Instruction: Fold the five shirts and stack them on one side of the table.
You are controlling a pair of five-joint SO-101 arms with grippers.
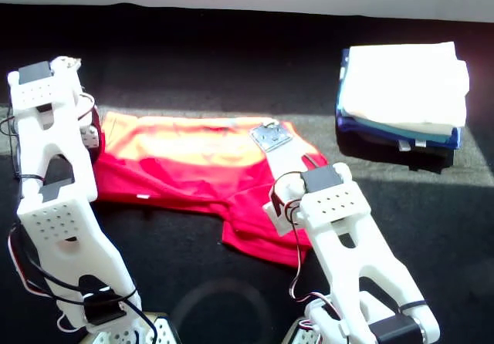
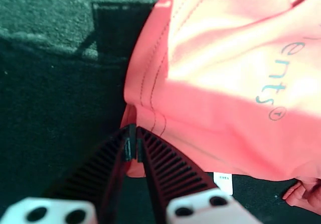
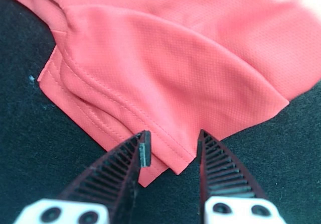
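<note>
Red shirt [image 1: 193, 166] spread across the middle of the black tabletop [image 1: 448, 228], stack of folded shirts [image 1: 401, 97] at the far right corner. Pinches the hem toward the left edge with the left hand [image 2: 133, 141], closed tight on the cloth; holds the right hand [image 3: 173, 146] part open over a hemmed corner, gripping nothing.

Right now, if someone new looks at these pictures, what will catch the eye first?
The red shirt lies spread across the middle of the dark table. At the far right sits a stack of folded shirts, white on top. The left gripper is shut on its edge; the right gripper hangs open over a hem.
</note>
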